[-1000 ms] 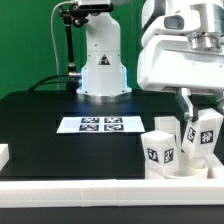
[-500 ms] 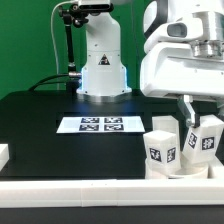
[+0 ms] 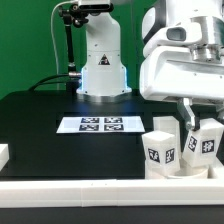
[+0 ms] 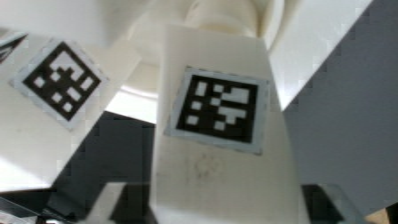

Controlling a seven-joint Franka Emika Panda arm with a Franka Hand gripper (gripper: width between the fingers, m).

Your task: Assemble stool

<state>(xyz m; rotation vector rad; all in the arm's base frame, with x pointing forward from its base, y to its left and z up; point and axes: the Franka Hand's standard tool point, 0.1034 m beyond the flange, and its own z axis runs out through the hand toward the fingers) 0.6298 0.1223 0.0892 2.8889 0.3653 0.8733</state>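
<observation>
End effector (image 3: 196,112) pinching a white leg (image 3: 205,141) at the bench's (image 3: 40,125) near corner on the exterior view's right, beside other tagged legs (image 3: 161,148). Wrist view: the leg (image 4: 210,140) fills the frame between both fingers (image 4: 111,200). Labels are black-and-white square tags (image 4: 222,108); no readable writing. The marker board (image 3: 100,125) lies mid-bench.

The robot arm reaches down at the exterior view's right. Its gripper (image 3: 197,118) points downward, fingers (image 3: 184,108) closed on a part.

Exterior cam sat low at the table (image 3: 40,120) edge, facing the arm's base (image 3: 102,75). Wrist cam was super close; both caught the same tagged leg (image 3: 204,140) (image 4: 214,130).
</observation>
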